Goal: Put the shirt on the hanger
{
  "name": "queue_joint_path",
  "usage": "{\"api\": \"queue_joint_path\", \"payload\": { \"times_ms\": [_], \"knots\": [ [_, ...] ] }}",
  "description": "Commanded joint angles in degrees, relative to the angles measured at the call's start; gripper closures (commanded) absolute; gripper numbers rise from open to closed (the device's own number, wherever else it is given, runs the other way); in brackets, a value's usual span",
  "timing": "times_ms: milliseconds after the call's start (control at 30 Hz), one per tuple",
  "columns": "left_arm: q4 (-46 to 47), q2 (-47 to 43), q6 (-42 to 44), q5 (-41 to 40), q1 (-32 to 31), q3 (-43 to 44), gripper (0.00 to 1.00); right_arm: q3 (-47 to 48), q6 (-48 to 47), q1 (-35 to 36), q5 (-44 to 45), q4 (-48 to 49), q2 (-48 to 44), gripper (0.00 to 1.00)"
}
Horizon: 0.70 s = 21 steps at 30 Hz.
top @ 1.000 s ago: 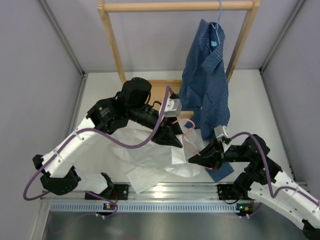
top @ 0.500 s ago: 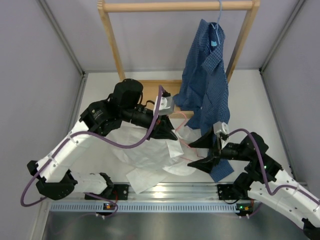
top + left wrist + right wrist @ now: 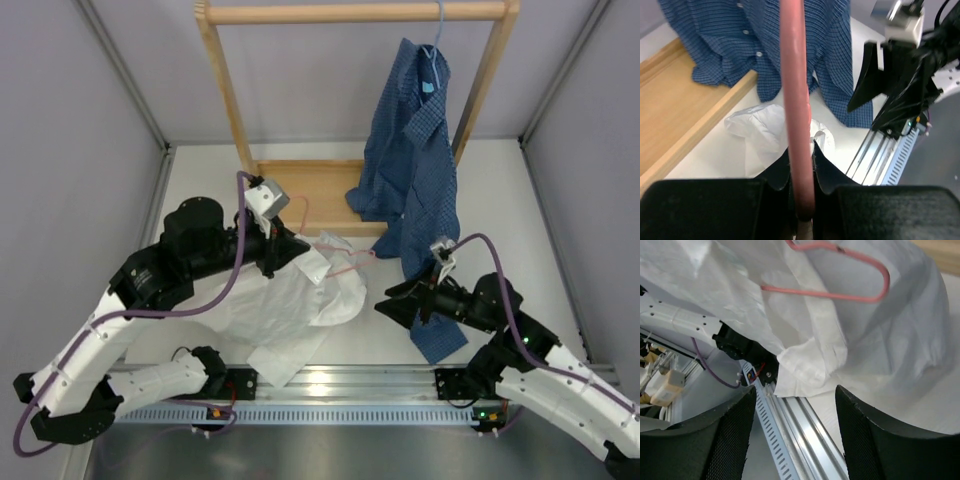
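- Pink wire marks the hanger (image 3: 795, 100), pinched tight in the left claw (image 3: 283, 247); in the right wrist view its far loop lies across the shirt (image 3: 290, 305), one end under a fold.
- The shirt hangs from the hanger above the tabletop (image 3: 500, 200), between the arms.
- The right claw (image 3: 398, 300) gapes wide and empty, just beside the shirt's right edge.
- To do this well, that claw should likely pinch one layer near the collar and hold it while the wire slides inside; thin fabric slips.
- Behind stands a wooden rack (image 3: 350, 12) with a blue shirt (image 3: 410, 170); grey walls close in.
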Motion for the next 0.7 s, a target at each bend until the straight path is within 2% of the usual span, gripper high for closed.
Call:
{"api": "queue_joint_path", "payload": {
  "times_ms": [0, 133, 200, 400, 667],
  "knots": [
    [9.96, -4.24, -9.21, -10.1, 0.11, -2.0, 1.0, -2.64, 7.78, 0.63, 0.59, 9.61, 5.01, 0.39],
    [9.96, -5.21, -12.2, -11.96, 0.11, -2.44, 1.0, -4.67, 11.56, 0.81, 2.62, 18.39, 10.64, 0.49],
    [10.05, -5.39, -13.17, -11.52, 0.11, -2.45, 1.0, -5.64, 12.62, 1.07, 2.53, 24.9, 14.15, 0.51],
    [10.58, -5.56, -15.02, -10.2, 0.11, -2.27, 1.0, -5.03, 8.85, 1.42, 3.59, 34.74, 21.89, 0.54],
    [10.49, -6.09, -15.63, -9.85, 0.11, -1.83, 1.0, -1.34, 0.23, 1.51, 10.62, 34.49, 27.95, 0.54]
  ]
}}
